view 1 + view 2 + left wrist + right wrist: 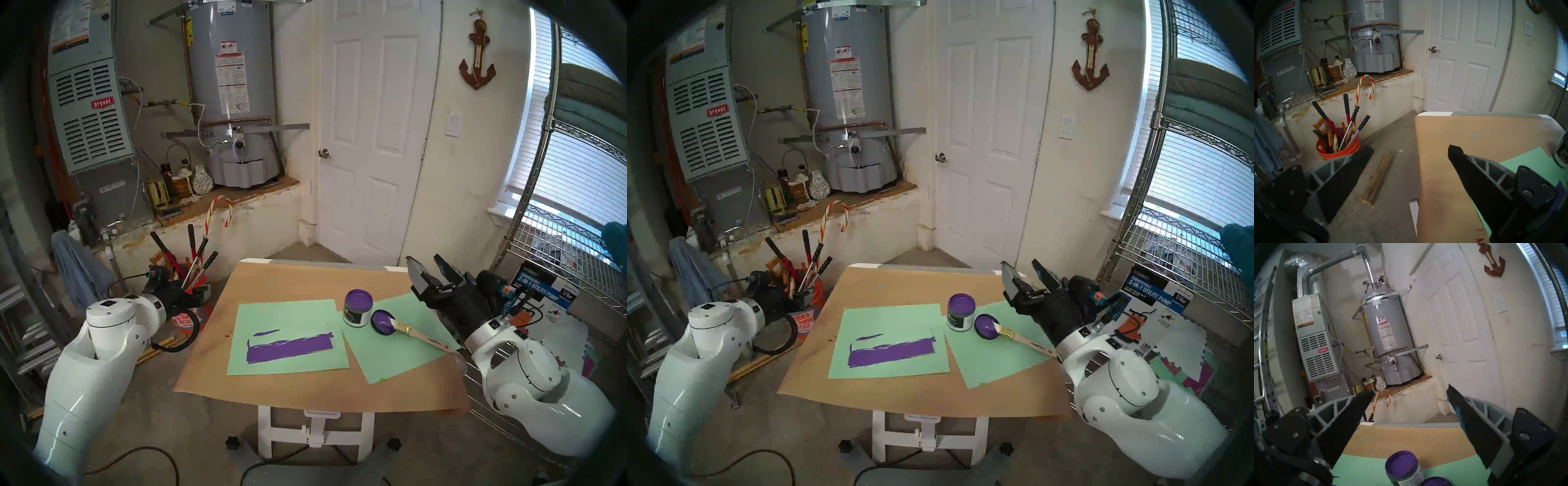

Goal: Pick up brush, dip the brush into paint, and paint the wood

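Purple wood panel [290,348] fully coated, brush [419,334] parked on lid [383,322] at 3 o'clock (right gripper [428,271] spread, empty).

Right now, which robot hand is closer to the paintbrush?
The right. The right gripper hangs open high above the brush, which lies with its bristles on the purple lid. The left gripper is open too, off the table's far left side.

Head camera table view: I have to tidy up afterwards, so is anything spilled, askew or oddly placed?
Purple paint streaks stray onto the mint-green paper sheet beside the purple-painted wooden panel. The small pale-handled paintbrush rests bristles-down on the purple-coated round lid, its handle reaching toward the table's right edge.
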Controlling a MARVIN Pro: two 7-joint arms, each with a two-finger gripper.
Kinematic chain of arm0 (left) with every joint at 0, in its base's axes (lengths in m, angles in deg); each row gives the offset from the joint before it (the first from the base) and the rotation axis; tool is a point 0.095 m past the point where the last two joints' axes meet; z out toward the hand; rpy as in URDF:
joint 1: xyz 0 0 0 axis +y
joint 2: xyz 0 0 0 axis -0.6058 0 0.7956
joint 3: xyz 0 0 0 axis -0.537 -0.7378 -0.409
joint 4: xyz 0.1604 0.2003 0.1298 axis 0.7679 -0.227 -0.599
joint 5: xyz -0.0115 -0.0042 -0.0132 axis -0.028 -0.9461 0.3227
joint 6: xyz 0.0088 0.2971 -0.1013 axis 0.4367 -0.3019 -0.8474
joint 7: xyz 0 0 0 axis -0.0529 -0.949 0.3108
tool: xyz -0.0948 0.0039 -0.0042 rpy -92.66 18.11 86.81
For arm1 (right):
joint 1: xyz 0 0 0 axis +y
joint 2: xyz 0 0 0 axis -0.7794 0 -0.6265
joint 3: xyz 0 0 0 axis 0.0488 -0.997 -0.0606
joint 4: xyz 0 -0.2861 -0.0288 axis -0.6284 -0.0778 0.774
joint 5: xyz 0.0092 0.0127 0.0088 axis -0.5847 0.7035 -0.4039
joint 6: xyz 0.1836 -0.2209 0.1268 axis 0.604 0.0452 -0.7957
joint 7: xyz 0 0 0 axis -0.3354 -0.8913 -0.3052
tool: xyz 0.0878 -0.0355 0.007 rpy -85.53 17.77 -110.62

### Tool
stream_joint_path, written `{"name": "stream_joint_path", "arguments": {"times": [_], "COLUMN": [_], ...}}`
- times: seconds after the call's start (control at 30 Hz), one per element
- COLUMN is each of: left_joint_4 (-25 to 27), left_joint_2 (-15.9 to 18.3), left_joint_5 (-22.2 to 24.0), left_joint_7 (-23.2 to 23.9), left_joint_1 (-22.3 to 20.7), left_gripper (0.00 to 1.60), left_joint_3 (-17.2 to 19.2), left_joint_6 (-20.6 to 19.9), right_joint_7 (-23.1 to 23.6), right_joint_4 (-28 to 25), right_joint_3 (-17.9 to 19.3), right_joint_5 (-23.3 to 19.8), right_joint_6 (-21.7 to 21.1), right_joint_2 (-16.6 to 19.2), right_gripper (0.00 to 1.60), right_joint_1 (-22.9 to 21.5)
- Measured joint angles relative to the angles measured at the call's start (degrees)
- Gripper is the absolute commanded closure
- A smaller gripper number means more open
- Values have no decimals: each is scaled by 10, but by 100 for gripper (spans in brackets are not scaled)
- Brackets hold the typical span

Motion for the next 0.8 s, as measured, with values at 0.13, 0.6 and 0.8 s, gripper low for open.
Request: {"name": "stream_joint_path", "arguments": {"times": [0.13,0.6,0.8], "left_joint_4": [0,0,0], "left_joint_2": [0,0,0], "left_joint_5": [0,0,0], "left_joint_7": [0,0,0], "left_joint_1": [0,0,0], "left_gripper": [0,0,0], "left_joint_3": [0,0,0], "left_joint_6": [0,0,0], "right_joint_7": [-21,-76,-99], "right_joint_4": [-4,7,25], "right_joint_3": [-13,-76,-111], "right_joint_5": [18,98,148], "right_joint_6": [-24,-78,-103], "right_joint_2": [-4,-48,-90], "right_gripper": [0,0,0], "right_joint_1": [-23,-97,-137]}}
